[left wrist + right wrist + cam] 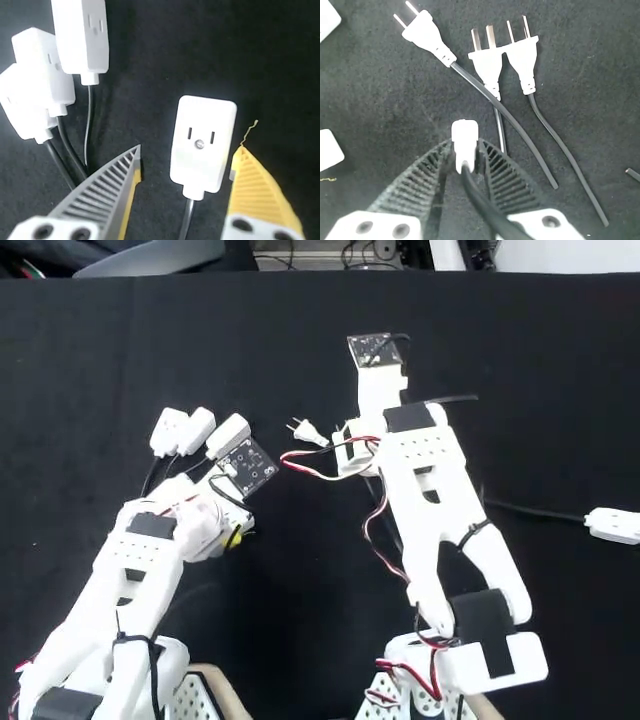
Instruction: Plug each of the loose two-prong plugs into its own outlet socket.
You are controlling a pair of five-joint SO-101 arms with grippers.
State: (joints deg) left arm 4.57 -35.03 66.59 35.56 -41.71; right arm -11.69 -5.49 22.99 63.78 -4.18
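On the black surface [560, 360], the left hand [190, 149] gaped around a socket [202, 125]; the right hand [465, 148] clamped a plug [464, 134].

High view: fixed overhead, looks down from afar on black cloth-covered table [540, 360], arm bases at near edge.
Left wrist view: close, looks along left gripper [190, 150] at white rectangular plastic socket blocks [37, 75]; same blocks [185, 430] shared with high view.
Right wrist view: close, looks past right gripper [465, 150], clamped on white plug with black cord [465, 137], at loose white moulded two-prong plugs [425, 32]; one [308, 433] shared with high view.
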